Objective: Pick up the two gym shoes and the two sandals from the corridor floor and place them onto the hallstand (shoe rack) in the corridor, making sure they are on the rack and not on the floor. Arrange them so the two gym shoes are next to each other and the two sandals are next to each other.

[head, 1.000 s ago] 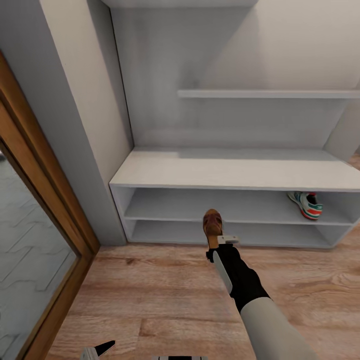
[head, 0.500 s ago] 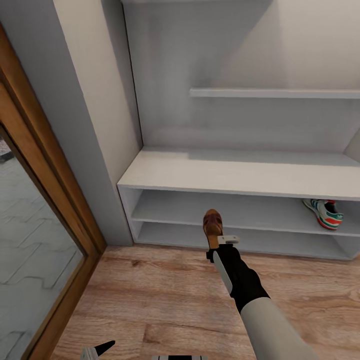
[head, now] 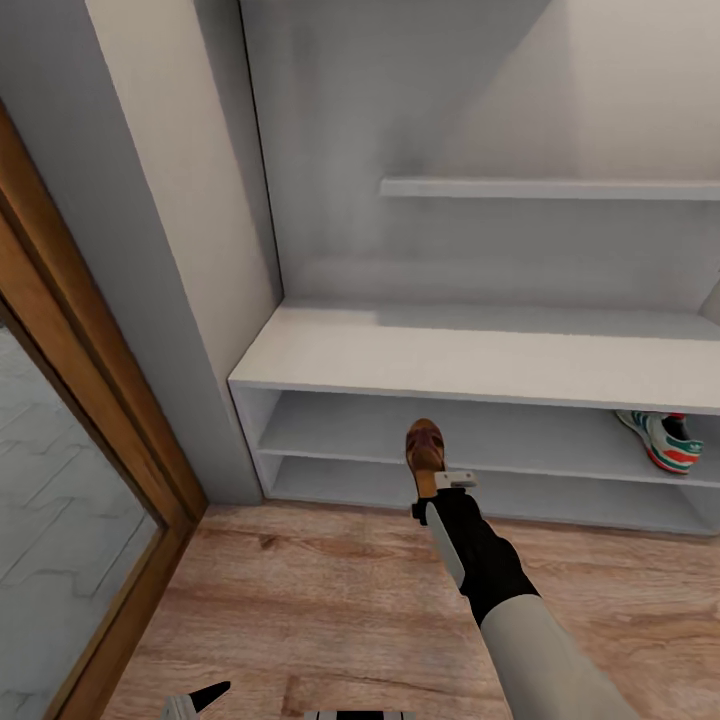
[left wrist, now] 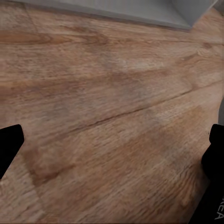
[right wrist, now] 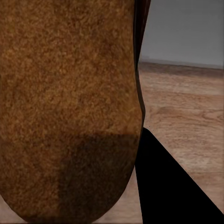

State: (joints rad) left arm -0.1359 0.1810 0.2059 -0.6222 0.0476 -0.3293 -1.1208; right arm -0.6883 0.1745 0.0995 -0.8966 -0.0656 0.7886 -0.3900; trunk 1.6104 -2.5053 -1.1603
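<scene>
Brown sandal (head: 425, 446) clamped in my right gripper (head: 436, 484), centre of the head frame, toe pointing up toward the shoe rack (head: 470, 362). Sandal is off the floor (head: 330, 600), in front of the rack's lower bays, not on a shelf. In the right wrist view its tan-brown sole (right wrist: 70, 107) takes up most of the left side, one black finger (right wrist: 163, 182) at lower right pressed against it, wood floor and a grey rack wall behind. Right forearm runs from the lower right of the head frame up to the sandal.

Left gripper (left wrist: 112, 154) hangs wide apart over bare wood planks; one black fingertip (left wrist: 7, 147) at the left edge, the other at the right edge of the left wrist view, nothing between. Its tip (head: 200, 697) shows at the bottom left of the head frame.

One gym shoe (head: 662, 440) sits on the rack's upper low shelf, far right of the frame, cream with green stripes and a red-orange heel. Floating shelf (head: 550, 187) upper right on the back panel. Wood-framed glass pane along the left edge.
</scene>
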